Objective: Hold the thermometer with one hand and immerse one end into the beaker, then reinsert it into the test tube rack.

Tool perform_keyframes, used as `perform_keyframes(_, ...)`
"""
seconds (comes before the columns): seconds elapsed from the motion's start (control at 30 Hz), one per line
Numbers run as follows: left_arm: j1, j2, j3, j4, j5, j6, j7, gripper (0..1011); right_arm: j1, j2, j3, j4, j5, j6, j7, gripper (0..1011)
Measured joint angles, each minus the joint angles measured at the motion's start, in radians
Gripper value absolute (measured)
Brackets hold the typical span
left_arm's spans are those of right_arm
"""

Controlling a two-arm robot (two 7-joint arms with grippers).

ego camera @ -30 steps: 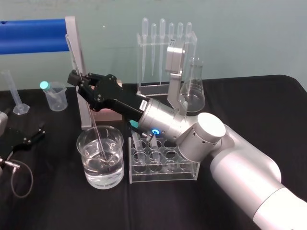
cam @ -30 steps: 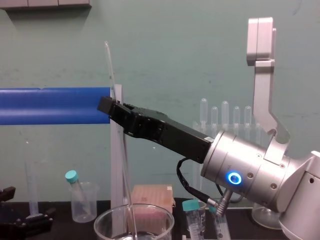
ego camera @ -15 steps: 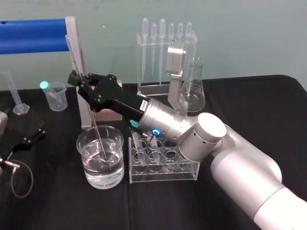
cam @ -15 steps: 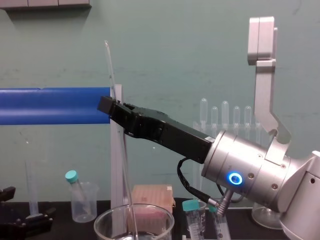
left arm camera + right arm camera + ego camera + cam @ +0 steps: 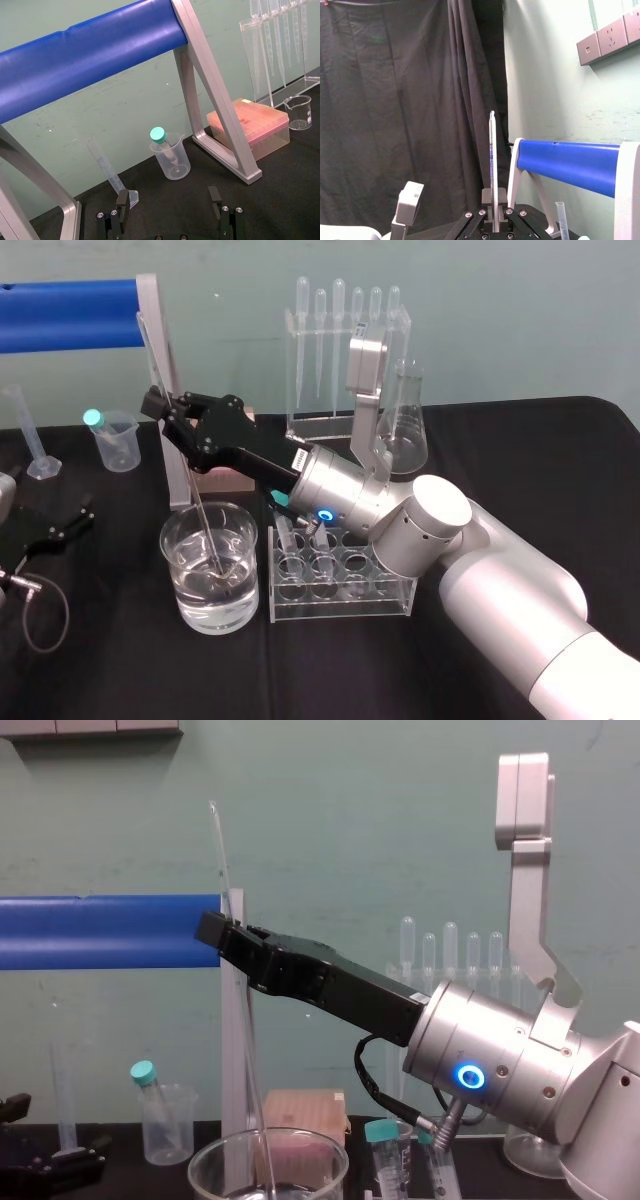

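Right tool (image 5: 164, 413) clamping thermometer (image 5: 492, 160), tip in beaker (image 5: 183, 585), left tool (image 5: 168, 196) parked, jaws apart

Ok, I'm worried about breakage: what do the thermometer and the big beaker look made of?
The thermometer: clear thin rod with fine marks, likely glass. The beaker: see-through wall, thick glossy rim, liquid visible inside; probably glass, possibly clear plastic.

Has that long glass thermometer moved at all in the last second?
No. The thermometer, clamped in the right gripper, keeps its place against the grey post, tip in the beaker.
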Motion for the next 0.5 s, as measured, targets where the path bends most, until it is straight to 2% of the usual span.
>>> perform_keyframes(0.5, 0.0, 0.0, 0.0, 0.0, 0.0, 0.0, 0.0, 1008, 0.0, 0.0, 0.0, 0.0, 0.001, 0.001, 0.0, 58)
